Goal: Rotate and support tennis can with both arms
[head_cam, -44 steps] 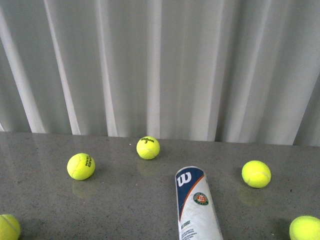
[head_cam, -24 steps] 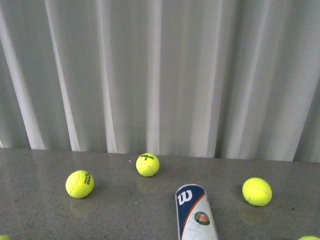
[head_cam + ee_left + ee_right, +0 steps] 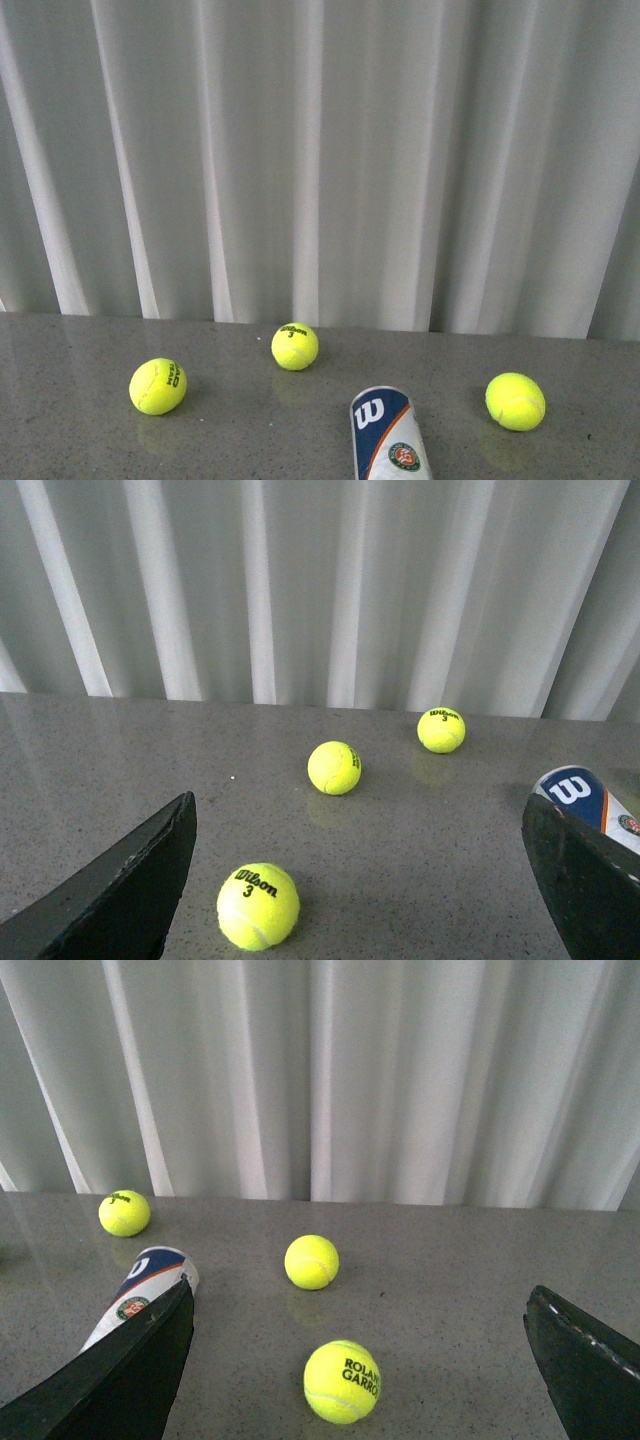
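Note:
The tennis can (image 3: 386, 436) lies on its side on the grey table, its blue end with the white "W" pointing away from me; its near part runs off the front view's lower edge. It also shows in the left wrist view (image 3: 587, 800) beside one finger and in the right wrist view (image 3: 140, 1286) behind one finger. My left gripper (image 3: 365, 880) is open and empty above the table. My right gripper (image 3: 360, 1360) is open and empty too. Neither arm shows in the front view.
Yellow tennis balls lie around the can: one at left (image 3: 157, 386), one behind (image 3: 294, 346), one at right (image 3: 515, 401). A "Wilson 3" ball (image 3: 258, 906) lies between the left fingers, a "Roland Garros" ball (image 3: 342, 1381) between the right. A white curtain (image 3: 320, 150) hangs behind the table.
The front view has tilted upward: table, balls and can have slid down the picture, and the two nearest balls at the lower corners have dropped out of view.

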